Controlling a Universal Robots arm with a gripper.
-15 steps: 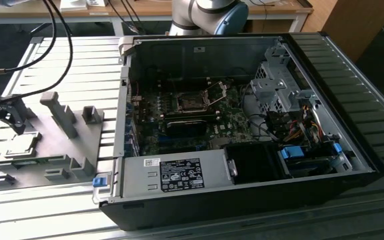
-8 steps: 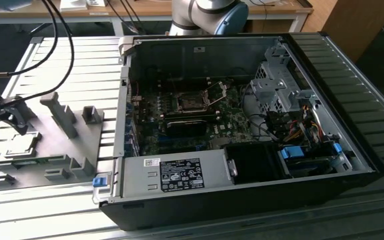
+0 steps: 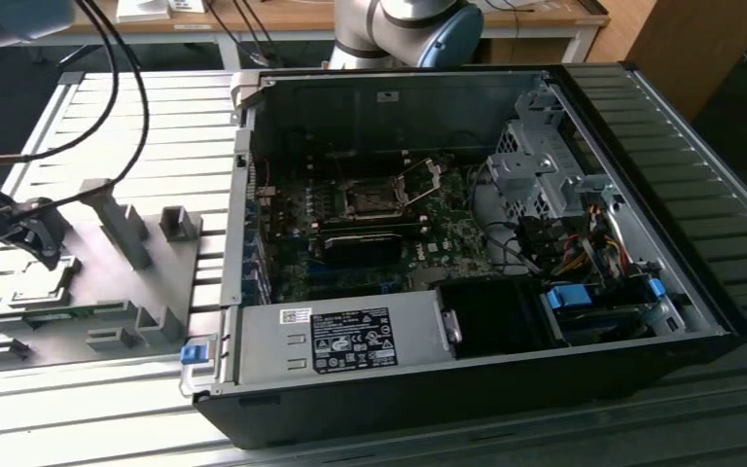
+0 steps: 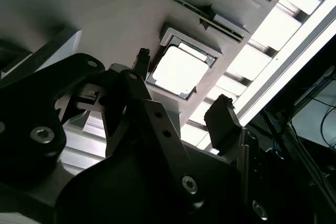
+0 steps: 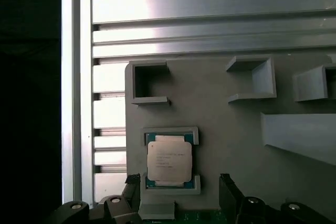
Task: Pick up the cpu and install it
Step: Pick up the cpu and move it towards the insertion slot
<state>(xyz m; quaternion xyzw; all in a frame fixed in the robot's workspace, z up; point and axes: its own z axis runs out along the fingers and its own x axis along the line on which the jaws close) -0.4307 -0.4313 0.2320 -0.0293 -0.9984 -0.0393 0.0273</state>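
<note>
**Technician A:** What is the state of the gripper (image 5: 179, 179), and where is the cpu (image 5: 169, 161)?

**Technician B:** The jaws stand apart and hold nothing. The cpu lies flat in its cradle (image 5: 171, 132) on the grey fixture plate (image 5: 226, 145). It is ahead of the fingertips, roughly within the gap between them, and touches neither.

**Technician A:** What are the failure modes from this position?

**Technician B:** These are judgements. The cpu sits slightly nearer one finger, so an uncorrected closure could push it sideways against the cradle lips or tilt it. A fingertip could also land on a lip instead of beside the chip's free edge. A thin part that is tilted may slip in the grasp. A crooked grasp risks poor seating in the socket (image 3: 373, 199), which lies well apart from the gripper inside the open computer case (image 3: 685, 195).

**Technician A:** What does each view contribute?

**Technician B:** The first wrist view gives the cpu's outline nearly square-on, with lips at two opposite edges. The second wrist view gives the finger pads (image 4: 223, 114) obliquely, with the pale chip top between them. The exterior view gives the socket, whose metal frame appears swung open, and the separation between fixture plate and case.
</note>
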